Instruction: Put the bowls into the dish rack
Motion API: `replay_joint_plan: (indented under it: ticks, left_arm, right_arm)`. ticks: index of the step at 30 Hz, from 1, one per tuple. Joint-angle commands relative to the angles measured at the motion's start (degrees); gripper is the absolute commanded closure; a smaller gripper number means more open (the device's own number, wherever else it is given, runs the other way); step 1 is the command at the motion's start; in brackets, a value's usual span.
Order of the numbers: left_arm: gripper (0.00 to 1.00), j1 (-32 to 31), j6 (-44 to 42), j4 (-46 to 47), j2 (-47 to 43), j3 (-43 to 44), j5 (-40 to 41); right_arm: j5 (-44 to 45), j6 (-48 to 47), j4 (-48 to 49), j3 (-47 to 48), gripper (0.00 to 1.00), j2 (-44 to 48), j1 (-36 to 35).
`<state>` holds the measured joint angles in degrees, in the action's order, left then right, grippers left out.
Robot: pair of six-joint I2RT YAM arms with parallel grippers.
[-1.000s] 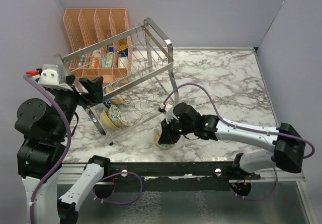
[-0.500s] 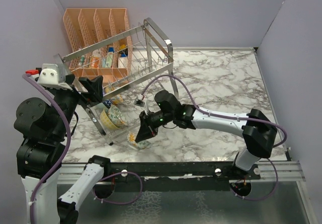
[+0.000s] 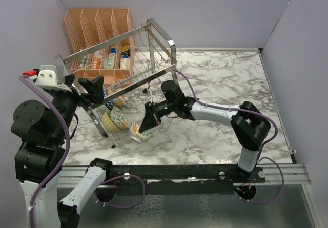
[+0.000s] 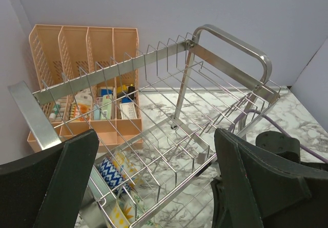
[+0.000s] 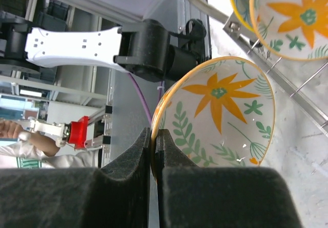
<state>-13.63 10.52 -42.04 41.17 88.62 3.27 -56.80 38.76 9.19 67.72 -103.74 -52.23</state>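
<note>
My right gripper is shut on the rim of a cream-yellow floral bowl, held on edge just in front of the dish rack's lower tier. In the right wrist view the bowl shows an orange flower and green leaves, with its rim between my fingers. Two bowls stand on edge in the lower tier; they also show in the right wrist view and, in part, in the left wrist view. My left gripper is open and empty beside the rack's left end.
A peach-orange mesh organiser with small items stands behind the rack against the back wall. Walls close the left, back and right sides. The marble table runs to the right of the rack. The right arm's purple cable loops over it.
My right arm has swung left with the floral bowl, carrying it from the table's middle front to the rack's lower tier. The left arm has barely moved.
</note>
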Motion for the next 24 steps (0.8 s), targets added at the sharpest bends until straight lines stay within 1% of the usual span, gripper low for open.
replay_joint_plan:
  ticks: [1,3,8,10,14,19,24]
  left_arm:
    - [0.01,-0.2,-0.4,0.4,0.3,1.4,0.4]
    - [0.01,-0.2,-0.4,0.3,0.2,1.4,0.4]
    - [0.01,-0.2,-0.5,0.2,-0.1,1.3,0.5]
    - [0.01,-0.1,-0.5,0.0,-0.2,1.3,0.7]
    - [0.01,-0.2,-0.6,-0.1,-0.2,1.3,0.8]
    - [0.01,-0.2,-0.8,-0.3,-0.2,1.5,0.7]
    - [0.01,-0.2,-1.0,-0.4,-0.5,1.4,1.3]
  right_arm:
    - [-4.0,1.5,4.4,5.3,0.99,-2.0,1.4]
    - [-3.5,0.7,3.6,7.1,0.99,-3.0,2.0]
    - [-2.4,0.9,6.4,9.0,0.99,-5.2,3.7]
    - [-1.8,1.9,9.1,8.8,0.99,-6.2,4.5]
    - [-1.4,6.3,18.0,8.2,0.99,-8.5,5.4]
    - [2.8,8.0,23.8,8.0,0.99,-9.9,6.3]
    - [7.4,10.0,29.6,5.7,0.99,-10.4,7.3]
